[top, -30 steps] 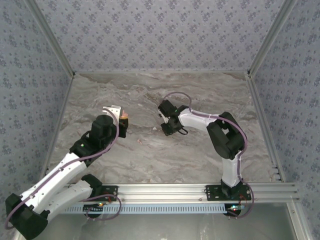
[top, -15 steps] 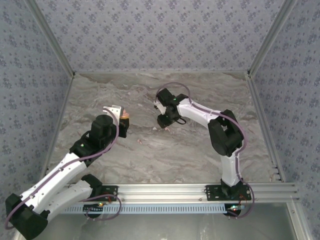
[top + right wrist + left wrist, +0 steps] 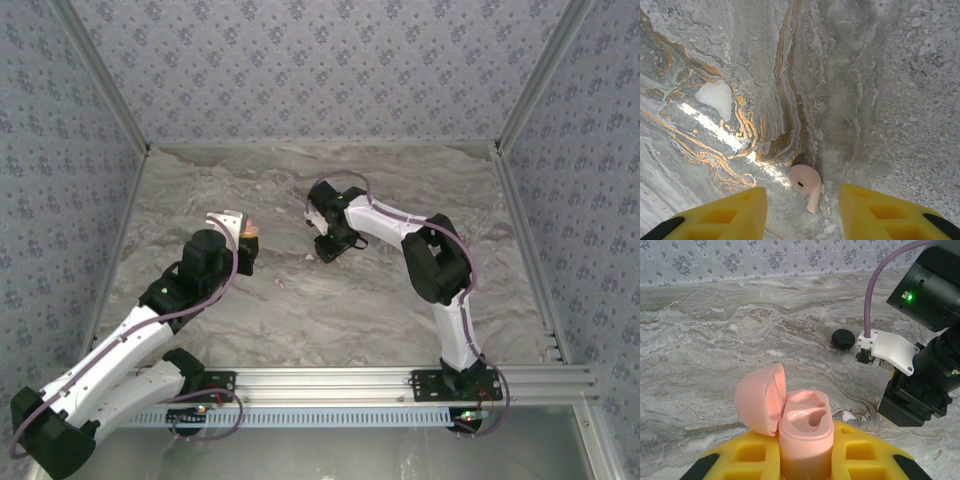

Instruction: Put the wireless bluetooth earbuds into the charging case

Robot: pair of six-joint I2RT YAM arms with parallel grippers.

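Step in hand: pickup of pink earbud (image 3: pixel 806 182).
Right jaws: released, earbud lying between them on the worktop (image 3: pixel 890 75).
Left jaws: clenched on the charging case (image 3: pixel 805 432), lid open.
Next move, by judgement: lower, close gently, carry to case.

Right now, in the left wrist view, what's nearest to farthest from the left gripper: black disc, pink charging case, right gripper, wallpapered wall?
1. pink charging case, in its grip, centre
2. right gripper, at the right
3. black disc, beyond, centre-right
4. wallpapered wall, at the back
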